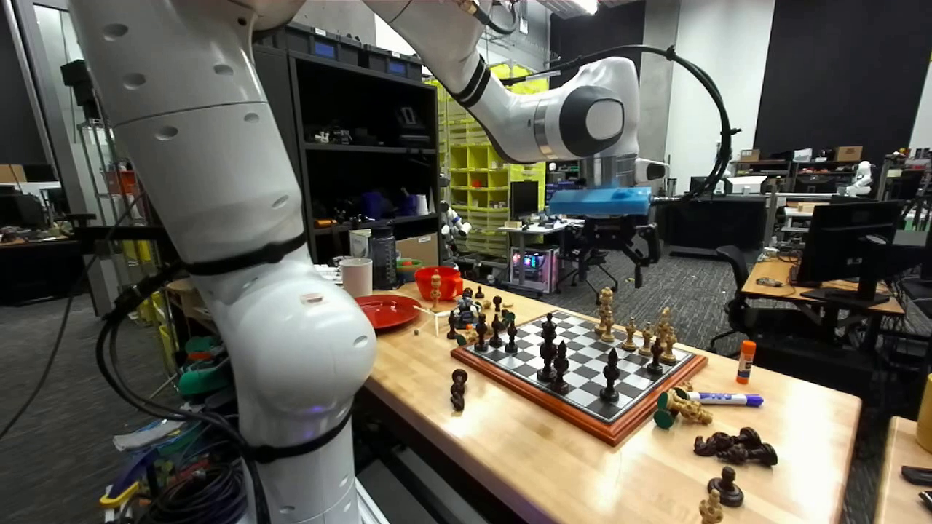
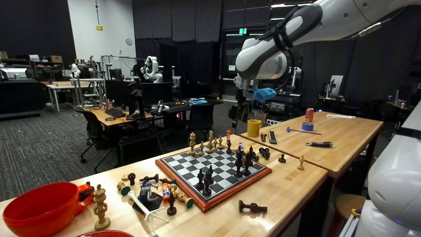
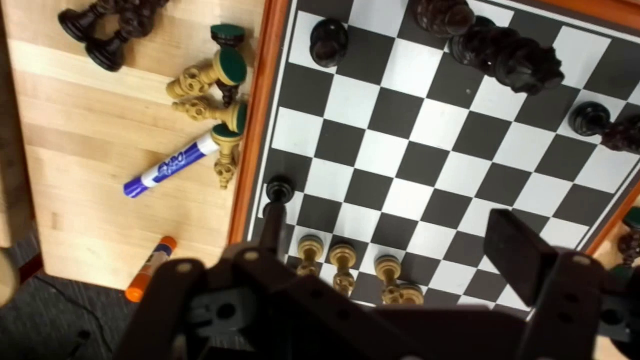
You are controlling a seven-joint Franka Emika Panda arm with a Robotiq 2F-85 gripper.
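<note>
Grey carpet point(image 2: 65, 141) and dark walls point(image 2: 197, 19) are seen at the back, and up front a wooden table point(image 2: 289, 194) is well packed. On it, the chessboard point(image 2: 217, 164) is laid flat, edged in reddish wood. And above that, the gripper point(image 3: 386, 218) is held aloft by the arm point(image 1: 306, 342), well apart from everything below! Its fingers point(image 3: 520, 255) are spread wide and pointed down, with squares and light pieces point(image 3: 342, 257) framed between them in the wrist view. Those are ranged upright along one side of the board; dark pieces point(image 1: 610, 378) are stood mostly on the opposite side, one of them posted beside the light rank. Off the board, toppled pieces point(image 3: 200, 80) are strewn by its edge, just beside the marker point(image 3: 170, 165), and a glue stick point(image 1: 745, 362) is planted upright nearby. Further along, a dark heap point(image 1: 735, 445) is seen, while a fallen dark piece point(image 2: 252, 207) is found alone near the table's edge. Beyond the board's other end, the bowl point(image 2: 39, 207), a tall light piece point(image 2: 101, 210) and a white tripod point(image 2: 139, 202) are bunched together. Over on the second table point(image 2: 348, 141), a mug point(image 2: 253, 127) and a can point(image 2: 309, 115) are parked, well apart.
</note>
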